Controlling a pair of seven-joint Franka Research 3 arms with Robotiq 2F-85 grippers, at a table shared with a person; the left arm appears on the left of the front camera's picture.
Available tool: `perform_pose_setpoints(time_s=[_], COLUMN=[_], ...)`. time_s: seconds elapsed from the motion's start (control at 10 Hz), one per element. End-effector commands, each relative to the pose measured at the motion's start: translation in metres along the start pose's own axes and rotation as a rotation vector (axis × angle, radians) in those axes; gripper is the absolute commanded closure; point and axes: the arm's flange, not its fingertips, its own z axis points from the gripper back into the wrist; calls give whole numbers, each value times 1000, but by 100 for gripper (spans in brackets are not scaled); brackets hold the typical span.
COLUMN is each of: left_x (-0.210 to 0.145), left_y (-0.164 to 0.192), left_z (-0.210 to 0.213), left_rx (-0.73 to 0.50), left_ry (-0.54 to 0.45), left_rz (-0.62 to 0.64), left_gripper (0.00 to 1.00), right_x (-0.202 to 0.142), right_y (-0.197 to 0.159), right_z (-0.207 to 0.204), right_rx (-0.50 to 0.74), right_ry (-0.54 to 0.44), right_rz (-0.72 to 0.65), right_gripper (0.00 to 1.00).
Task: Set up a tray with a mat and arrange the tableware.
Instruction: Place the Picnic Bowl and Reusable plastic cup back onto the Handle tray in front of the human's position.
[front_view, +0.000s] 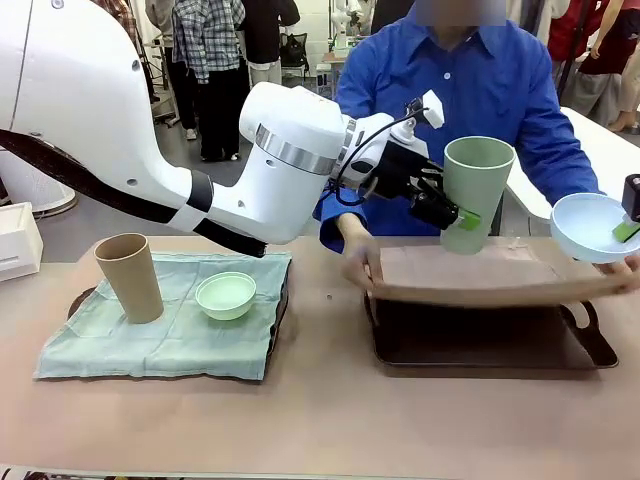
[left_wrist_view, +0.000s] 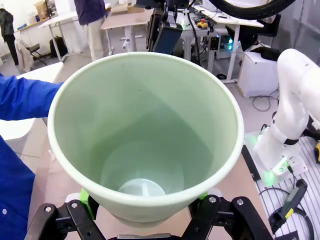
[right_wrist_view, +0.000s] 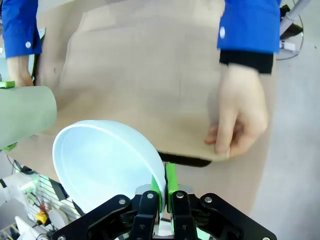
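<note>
Smooth tapered sage cup (front_view: 478, 192); round glossy blue bowl (front_view: 592, 227); seemingly woven mat (front_view: 470, 275).

Sage cup (front_view: 477, 190) – smooth matt plastic, like the tan cup (front_view: 130, 277) at left. Both bowls, mint (front_view: 226, 295) and blue (front_view: 590, 226), look smooth with a slight sheen. Green mat (front_view: 160, 330) is creased cloth – tan mat (front_view: 470, 275) woven, matt. Dark tray (front_view: 490, 345) faintly glossy.
</note>
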Motion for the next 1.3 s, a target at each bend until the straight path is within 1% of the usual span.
perform_pose_setpoints(time_s=[0.0,1.2], left_x=[3,3], left_y=[0,0], left_z=[0,0], left_rx=[-7,-7], left_ry=[-15,-15], left_rz=[2,2], left_gripper=[89,89], right_x=[2,2], right_y=[1,1], right_z=[-1,-1], right_rx=[-8,-8], right_ry=[3,3], right_rz=[-12,-12], right_gripper=[100,100])
